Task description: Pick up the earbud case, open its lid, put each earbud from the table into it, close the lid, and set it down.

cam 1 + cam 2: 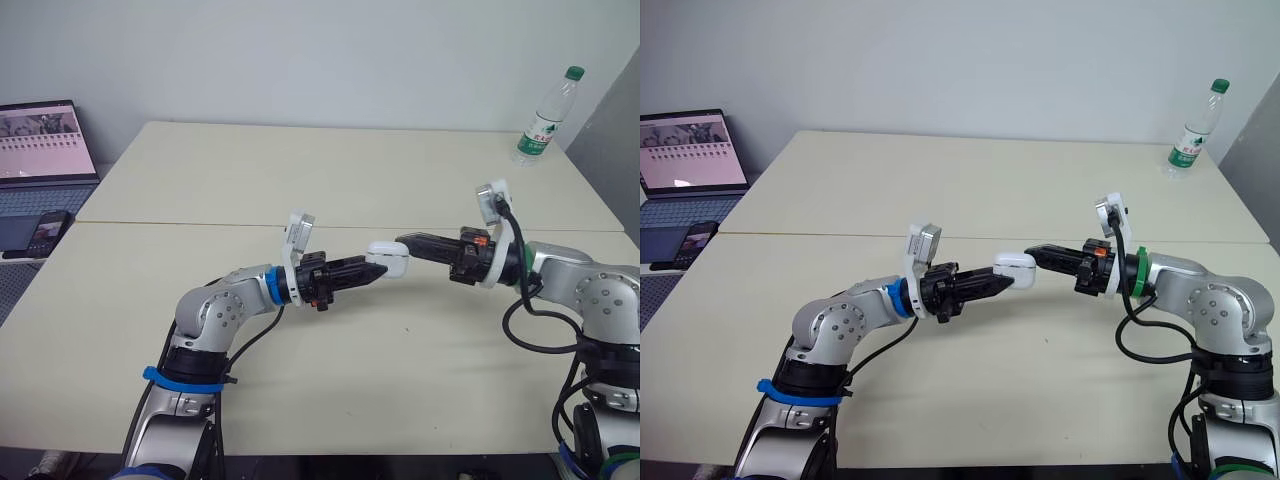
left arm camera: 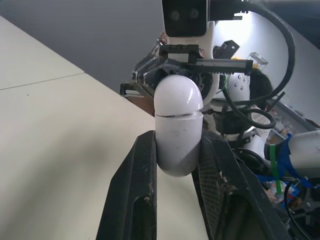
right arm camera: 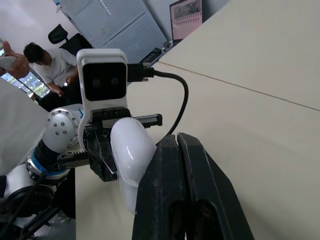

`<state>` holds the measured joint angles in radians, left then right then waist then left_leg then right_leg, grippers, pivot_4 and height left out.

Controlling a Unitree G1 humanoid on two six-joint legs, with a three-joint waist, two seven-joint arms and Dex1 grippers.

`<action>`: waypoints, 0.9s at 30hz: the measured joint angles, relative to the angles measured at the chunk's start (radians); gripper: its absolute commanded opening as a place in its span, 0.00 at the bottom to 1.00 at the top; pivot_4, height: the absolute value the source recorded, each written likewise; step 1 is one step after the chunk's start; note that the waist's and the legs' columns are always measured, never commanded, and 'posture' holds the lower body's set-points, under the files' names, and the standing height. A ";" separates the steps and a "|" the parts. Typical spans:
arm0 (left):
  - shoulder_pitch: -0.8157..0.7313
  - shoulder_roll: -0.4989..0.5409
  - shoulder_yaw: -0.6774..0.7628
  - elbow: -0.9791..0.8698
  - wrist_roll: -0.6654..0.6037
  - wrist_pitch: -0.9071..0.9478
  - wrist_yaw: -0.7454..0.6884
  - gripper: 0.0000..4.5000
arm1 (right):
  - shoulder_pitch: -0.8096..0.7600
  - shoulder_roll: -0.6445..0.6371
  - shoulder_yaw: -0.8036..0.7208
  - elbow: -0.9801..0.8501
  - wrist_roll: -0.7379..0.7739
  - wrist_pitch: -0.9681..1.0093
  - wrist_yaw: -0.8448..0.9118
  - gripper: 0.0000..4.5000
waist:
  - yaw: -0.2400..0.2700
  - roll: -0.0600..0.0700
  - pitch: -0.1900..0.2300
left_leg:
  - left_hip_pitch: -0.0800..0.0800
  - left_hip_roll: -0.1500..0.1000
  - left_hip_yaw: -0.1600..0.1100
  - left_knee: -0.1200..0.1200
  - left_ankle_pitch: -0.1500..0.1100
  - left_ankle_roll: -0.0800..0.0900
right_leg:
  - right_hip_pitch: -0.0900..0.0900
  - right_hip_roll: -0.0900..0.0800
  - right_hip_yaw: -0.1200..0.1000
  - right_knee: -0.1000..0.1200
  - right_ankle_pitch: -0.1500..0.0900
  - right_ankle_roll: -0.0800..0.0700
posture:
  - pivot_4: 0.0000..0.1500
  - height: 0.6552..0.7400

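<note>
Two grippers meet in the air over the near half of the table (image 1: 300, 390). The left gripper (image 1: 377, 270) has its fingers closed on the lower half of the white case (image 1: 388, 257), one finger on each side. The lid (image 2: 178, 95) is shut and faces up. The right gripper has its fingers pressed together with nothing between them, and its tip is just at the lid. Farther away, beside the table on the left, stand an open laptop (image 1: 45, 150) and a phone (image 1: 42, 232). A bottle (image 1: 545, 115) stands at the far right corner.
</note>
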<state>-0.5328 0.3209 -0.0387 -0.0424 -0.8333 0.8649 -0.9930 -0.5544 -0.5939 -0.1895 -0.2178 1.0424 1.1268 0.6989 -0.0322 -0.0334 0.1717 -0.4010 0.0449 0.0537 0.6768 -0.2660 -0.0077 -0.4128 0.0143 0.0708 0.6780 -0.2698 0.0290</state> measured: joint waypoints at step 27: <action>-0.177 -0.123 -0.150 0.294 0.307 0.150 0.336 0.17 | 0.471 -0.069 0.069 -0.110 -0.569 -0.718 0.044 0.01 | 0.001 -0.001 0.001 | -0.002 -0.001 0.001 -0.001 0.000 0.000 | -0.003 0.000 0.000 0.000 -0.003 0.005 | 1.00 0.95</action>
<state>-0.7101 0.1982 -0.1885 0.2515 -0.5260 1.0149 -0.6573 -0.0831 -0.6633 -0.1202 -0.3282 0.4738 0.4087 0.7426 -0.0313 -0.0344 0.1723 -0.4028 0.0443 0.0551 0.6759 -0.2661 -0.0079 -0.4156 0.0143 0.0707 0.6778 -0.2727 0.0342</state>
